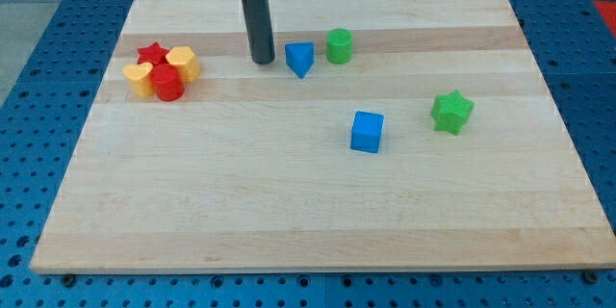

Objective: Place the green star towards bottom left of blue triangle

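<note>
The green star (451, 112) lies at the view's right, well apart from the other blocks. The blue triangle (299, 58) sits near the view's top centre. My tip (262, 61) rests on the board just left of the blue triangle, a small gap between them. The green star is far to the right of and below my tip.
A green cylinder (339, 45) stands just right of the blue triangle. A blue cube (367, 131) lies left of the green star. At the view's left, a red star (151, 54), a red cylinder (168, 84) and two yellow blocks (183, 62) (139, 78) cluster together.
</note>
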You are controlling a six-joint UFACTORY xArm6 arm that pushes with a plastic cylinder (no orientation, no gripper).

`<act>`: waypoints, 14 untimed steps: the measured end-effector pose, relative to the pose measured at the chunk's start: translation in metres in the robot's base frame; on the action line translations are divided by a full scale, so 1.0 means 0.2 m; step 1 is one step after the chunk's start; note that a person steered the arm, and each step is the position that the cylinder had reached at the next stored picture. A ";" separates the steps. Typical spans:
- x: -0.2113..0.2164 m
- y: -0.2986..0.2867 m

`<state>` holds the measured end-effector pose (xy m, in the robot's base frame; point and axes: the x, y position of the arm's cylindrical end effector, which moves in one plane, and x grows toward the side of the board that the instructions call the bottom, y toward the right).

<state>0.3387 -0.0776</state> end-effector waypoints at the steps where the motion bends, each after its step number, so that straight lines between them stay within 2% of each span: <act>1: 0.05 0.17; 3: -0.02 0.48; 4: 0.11 0.49; 5: 0.17 0.69; 7: 0.12 1.50; 8: 0.31 1.75; 9: 0.55 1.75; 10: 0.69 1.60; 11: 0.65 1.33; 12: 0.50 1.15; 13: 0.44 1.12; 14: 0.49 1.14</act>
<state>0.4374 0.1502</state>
